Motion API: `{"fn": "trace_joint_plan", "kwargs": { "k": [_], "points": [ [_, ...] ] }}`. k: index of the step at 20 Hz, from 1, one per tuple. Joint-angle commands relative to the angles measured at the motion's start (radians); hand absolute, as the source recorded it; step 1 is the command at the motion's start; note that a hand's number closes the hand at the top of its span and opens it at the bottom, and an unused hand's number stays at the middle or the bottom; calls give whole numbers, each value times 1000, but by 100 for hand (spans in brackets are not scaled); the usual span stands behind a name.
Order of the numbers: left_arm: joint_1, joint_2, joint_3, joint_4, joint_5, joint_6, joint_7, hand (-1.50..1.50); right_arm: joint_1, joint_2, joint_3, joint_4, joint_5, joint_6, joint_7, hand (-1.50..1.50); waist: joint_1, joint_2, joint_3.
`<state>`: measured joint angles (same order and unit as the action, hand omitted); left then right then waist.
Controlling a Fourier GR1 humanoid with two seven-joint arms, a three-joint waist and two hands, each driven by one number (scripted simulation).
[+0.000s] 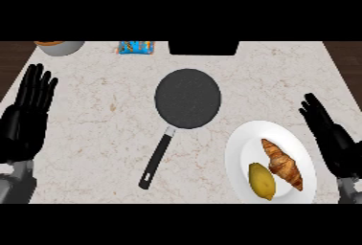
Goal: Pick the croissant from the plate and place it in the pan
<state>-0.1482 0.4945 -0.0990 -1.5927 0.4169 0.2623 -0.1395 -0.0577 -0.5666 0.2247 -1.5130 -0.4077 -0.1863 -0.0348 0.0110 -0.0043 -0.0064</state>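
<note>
On the white plate [244,139] at the table's [92,119] right, the croissant [283,164] lies beside a yellow lemon [262,181] (nearly touching). The black pan [187,98] sits mid-table, handle toward the robot. The left hand [28,112] and right hand [331,139] rest at the edges, fingers straight, holding nothing.

A pale, veined stone counter [99,119] spreads between strips of dark brown floor [10,50].

Matt black pan [187,98] (speckled inside), glossy white plate [244,143], marble-like veined counter [99,124].
</note>
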Motion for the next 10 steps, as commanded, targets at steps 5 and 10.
{"fn": "trace_joint_plan", "kwargs": {
  "k": [5, 10],
  "points": [
    [114, 67, -127, 60, -195, 33, 123, 0, -176, 28, -54, 20, -37, 88, -18, -150, 4, 9, 8],
    [187, 83, -158, 71, -189, 5, 179, 0, -12, -27, -151, 108, 103, -216, 61, -150, -38, 2, 7]
  ]
}}
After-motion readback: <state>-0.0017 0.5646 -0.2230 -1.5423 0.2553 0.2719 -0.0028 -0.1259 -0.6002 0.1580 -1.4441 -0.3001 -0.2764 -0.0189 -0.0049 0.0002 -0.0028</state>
